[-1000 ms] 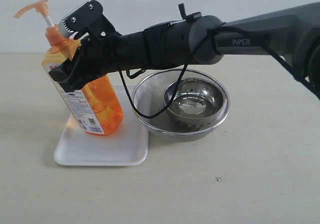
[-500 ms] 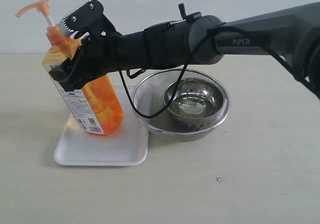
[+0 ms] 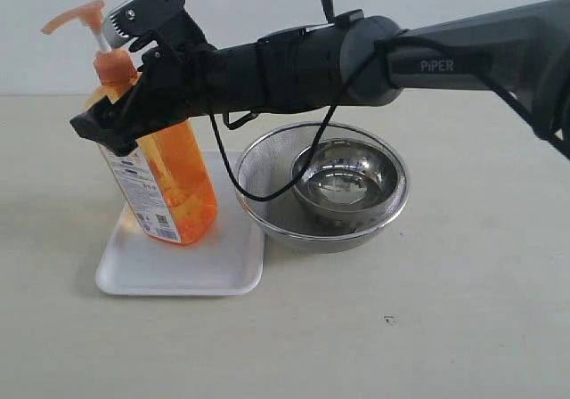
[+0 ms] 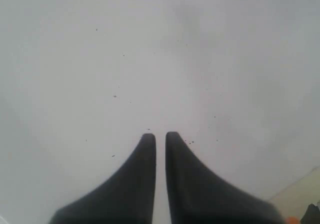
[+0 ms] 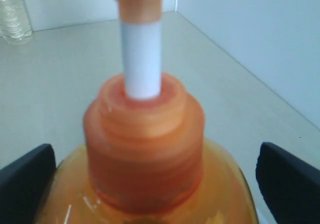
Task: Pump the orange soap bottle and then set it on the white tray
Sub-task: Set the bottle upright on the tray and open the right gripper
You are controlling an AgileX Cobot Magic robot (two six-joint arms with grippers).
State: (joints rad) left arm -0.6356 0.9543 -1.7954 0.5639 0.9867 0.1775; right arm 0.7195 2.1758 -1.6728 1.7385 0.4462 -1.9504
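The orange soap bottle [image 3: 165,185] stands on the white tray [image 3: 169,270], leaning a little to the left, its pump head on the white stem raised. My right gripper [image 3: 116,69] reaches in from the right and straddles the bottle's shoulder and neck. It is open. In the right wrist view the bottle's collar [image 5: 145,129] fills the middle, and both black fingers [image 5: 290,179] stand well clear of it at either side. My left gripper [image 4: 160,136] is shut with nothing between its fingers, over a plain pale surface; the exterior view does not show it.
A round steel mesh strainer [image 3: 267,163] with a steel bowl [image 3: 346,178] inside it sits right against the tray's right side, under my right arm. A clear plastic bottle [image 5: 12,11] stands far off by the wall.
My right gripper's jaws have spread wider and let go of the bottle. The bottle has tipped back a little more upright on the tray, its pump head shifting right.
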